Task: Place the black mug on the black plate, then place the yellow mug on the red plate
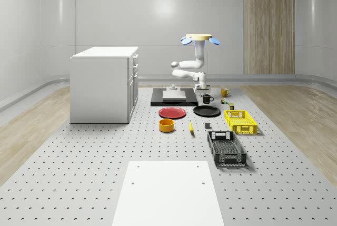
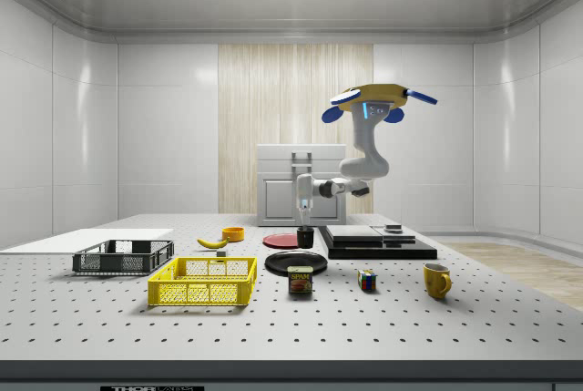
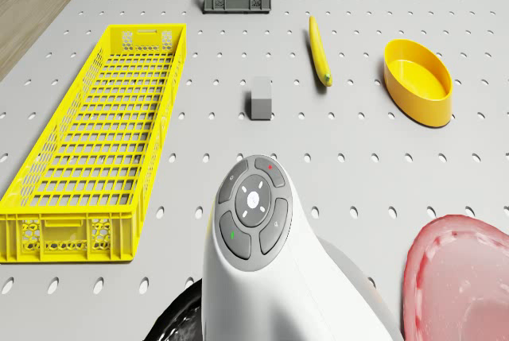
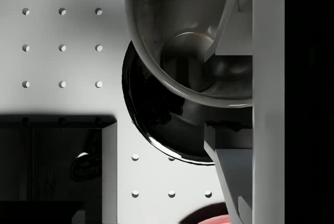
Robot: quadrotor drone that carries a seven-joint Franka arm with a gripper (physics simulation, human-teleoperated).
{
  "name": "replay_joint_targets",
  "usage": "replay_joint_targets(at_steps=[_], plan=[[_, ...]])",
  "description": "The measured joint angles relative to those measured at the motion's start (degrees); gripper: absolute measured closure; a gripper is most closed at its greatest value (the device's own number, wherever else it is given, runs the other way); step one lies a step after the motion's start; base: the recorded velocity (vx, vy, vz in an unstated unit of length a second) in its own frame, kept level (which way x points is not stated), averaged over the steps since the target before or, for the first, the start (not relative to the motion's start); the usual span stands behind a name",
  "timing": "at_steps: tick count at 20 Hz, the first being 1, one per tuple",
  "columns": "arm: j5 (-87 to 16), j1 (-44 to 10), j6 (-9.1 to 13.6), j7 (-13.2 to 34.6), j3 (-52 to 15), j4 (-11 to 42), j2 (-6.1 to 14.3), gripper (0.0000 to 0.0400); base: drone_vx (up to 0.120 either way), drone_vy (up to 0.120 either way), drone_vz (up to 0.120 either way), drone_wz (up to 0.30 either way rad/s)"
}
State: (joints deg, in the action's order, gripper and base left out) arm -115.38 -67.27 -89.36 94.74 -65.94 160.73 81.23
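Overhead, the white-walled room and the grey perforated table (image 1: pixel 79 147) are seen, with the quadrotor drone (image 1: pixel 198 38) hovering above the table's far end. Its white arm is bent down so the two-finger gripper (image 4: pixel 222 91) is clamped on the glossy black mug (image 4: pixel 172 36), held just over the round black plate (image 4: pixel 156 114), judged ready for lowering; the yellow mug (image 2: pixel 437 280) stands well apart and the flat red plate (image 1: pixel 172 113) is bare.
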Motion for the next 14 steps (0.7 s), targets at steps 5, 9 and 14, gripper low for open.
replay_joint_targets(at_steps=[5, 9, 14], plan=[[-0.87, -0.23, -0.68, 0.0, 0.99, -0.42, 0.21, 0.029, 0.048, 0.0, 0.0, 0.0], [-3.17, -0.71, -2.07, -0.11, 3.48, -1.53, 0.33, 0.029, 0.0, 0.0, 0.0, 0.0], [-6.35, -1.45, -3.91, -0.28, 6.9, -3.33, 0.17, 0.029, 0.0, 0.0, 0.0, 0.0]])
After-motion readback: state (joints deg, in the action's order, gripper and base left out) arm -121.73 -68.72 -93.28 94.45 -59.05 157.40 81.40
